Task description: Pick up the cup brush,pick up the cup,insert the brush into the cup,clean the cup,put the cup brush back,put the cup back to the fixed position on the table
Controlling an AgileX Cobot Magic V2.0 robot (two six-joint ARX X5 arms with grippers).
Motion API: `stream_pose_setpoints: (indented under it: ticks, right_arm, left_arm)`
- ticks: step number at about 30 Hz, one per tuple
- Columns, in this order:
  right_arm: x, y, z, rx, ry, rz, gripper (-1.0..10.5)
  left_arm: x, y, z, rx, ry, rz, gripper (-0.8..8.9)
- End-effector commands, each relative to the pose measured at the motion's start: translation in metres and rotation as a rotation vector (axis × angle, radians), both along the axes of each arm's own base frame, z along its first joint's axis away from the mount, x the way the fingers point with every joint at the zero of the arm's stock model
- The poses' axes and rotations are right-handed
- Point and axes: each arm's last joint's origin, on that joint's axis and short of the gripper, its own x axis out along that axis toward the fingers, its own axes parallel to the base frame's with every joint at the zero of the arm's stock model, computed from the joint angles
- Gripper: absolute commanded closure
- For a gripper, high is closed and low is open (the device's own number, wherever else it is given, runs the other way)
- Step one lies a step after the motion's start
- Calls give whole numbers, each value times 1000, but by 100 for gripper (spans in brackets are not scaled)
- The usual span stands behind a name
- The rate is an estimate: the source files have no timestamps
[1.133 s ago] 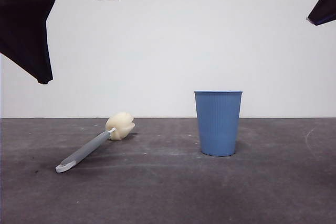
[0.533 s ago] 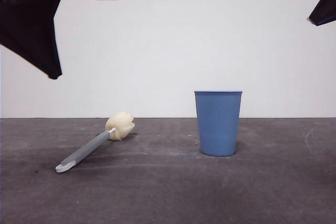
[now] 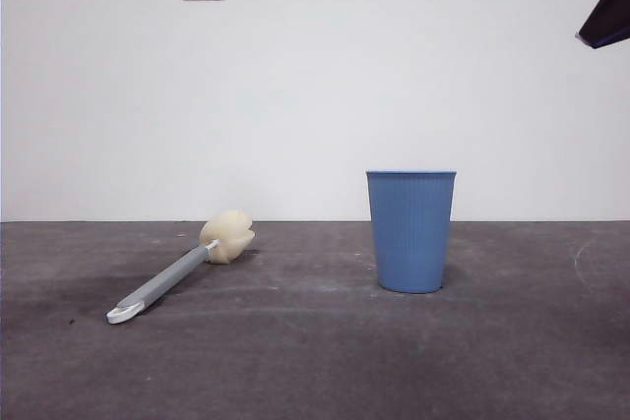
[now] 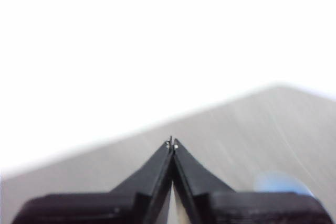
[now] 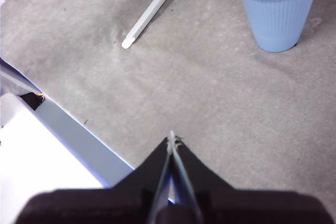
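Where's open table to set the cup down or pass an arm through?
Bare table lies between the cup brush and the cup, across the whole front strip, and on the cup's far side from the brush. Nowhere is crowded.

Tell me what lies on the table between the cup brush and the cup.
Nothing: in the front view only bare table lies between the cup brush and the cup. The right wrist view shows the same empty gap.

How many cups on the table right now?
1. A single blue ribbed plastic tumbler stands upright on the dark grey matte table, apart from the grey-handled cup brush with cream sponge head lying on its other side. Nothing hints at a hidden one.
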Motion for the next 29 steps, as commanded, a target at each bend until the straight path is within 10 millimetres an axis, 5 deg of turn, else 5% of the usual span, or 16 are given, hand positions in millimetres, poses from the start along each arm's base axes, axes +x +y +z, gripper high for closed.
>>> stream_pose_setpoints:
  ticks: [1,6,11,24,29]
  right_arm:
    - [0,0,1,4,-3,-4,946]
    - [0,0,1,4,-2,-4,946]
    - [0,0,1,4,-3,-4,946]
    - [0,0,1,4,-3,-4,946]
    - [0,0,1,4,-3,-4,946]
  left_arm:
    - [-11,25,-27,18,-32,95,817]
    - [-40,68,-79,26,-13,309,817]
    - [-57,85,-109,34,18,425,817]
    - [-75,90,-178,5,171,470,817]
    - [-80,90,-190,4,224,470,817]
